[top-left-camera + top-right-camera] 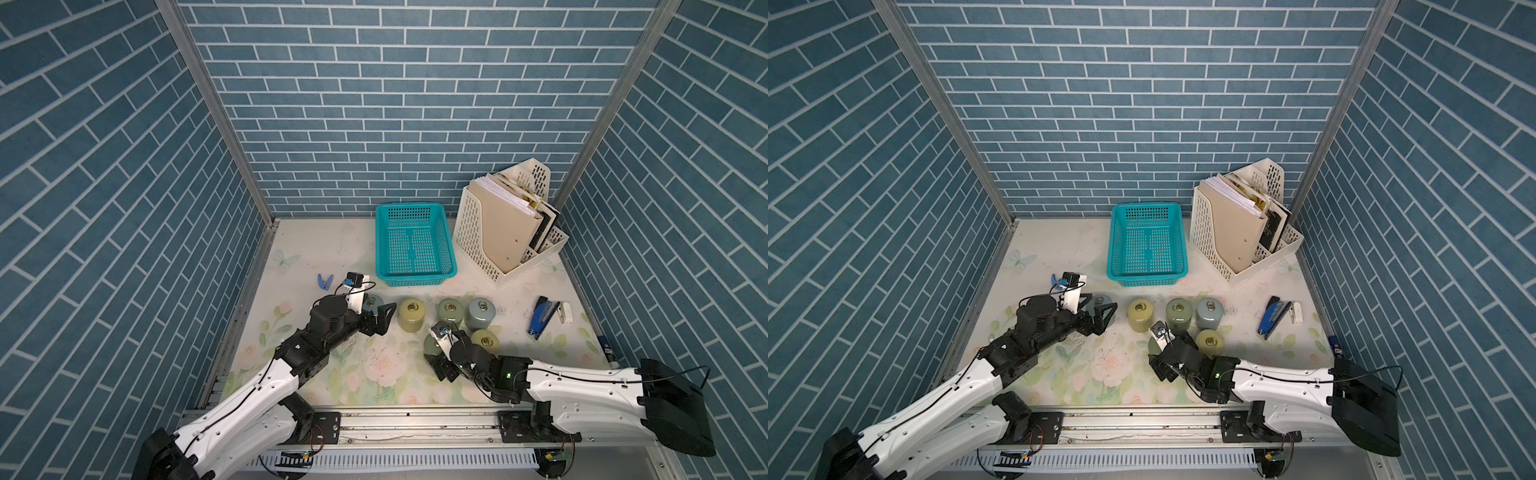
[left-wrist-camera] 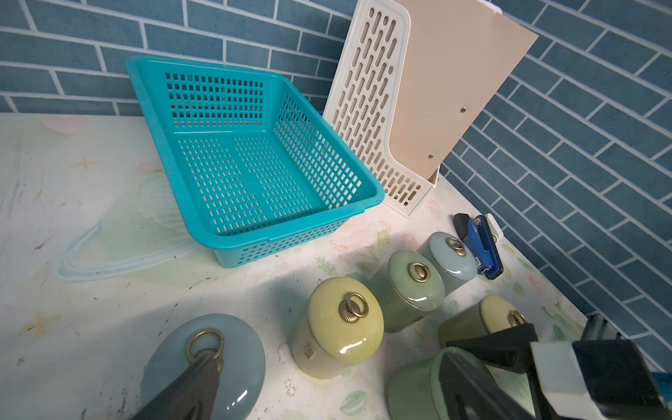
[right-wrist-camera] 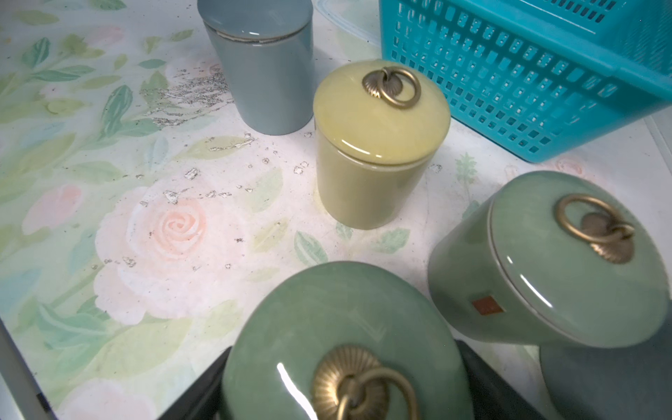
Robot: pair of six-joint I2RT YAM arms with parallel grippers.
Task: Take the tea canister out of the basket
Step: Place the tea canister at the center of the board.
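The teal basket [image 1: 379, 241] [image 2: 152, 120] stands at the back of the table with nothing in it. A green tea canister [image 1: 429, 347] [image 3: 327, 320] with a brass ring lid is out on the table in front of it. My right gripper [image 1: 435, 355] [image 3: 345, 382] is shut on it, a black finger on each side. My left gripper [image 1: 376, 306] [image 2: 327, 363] hangs open just above a grey-blue canister [image 1: 372, 302] [image 2: 232, 349] and holds nothing. Whether the green canister touches the table is hidden.
Several more canisters stand in a row: yellow [image 1: 411, 318], green [image 1: 449, 312], grey-blue [image 1: 482, 316], and a yellow one [image 1: 485, 341] nearer the front. A cream file holder [image 1: 478, 232] stands right of the basket. A blue stapler [image 1: 542, 318] lies right, a blue clip [image 1: 325, 281] left.
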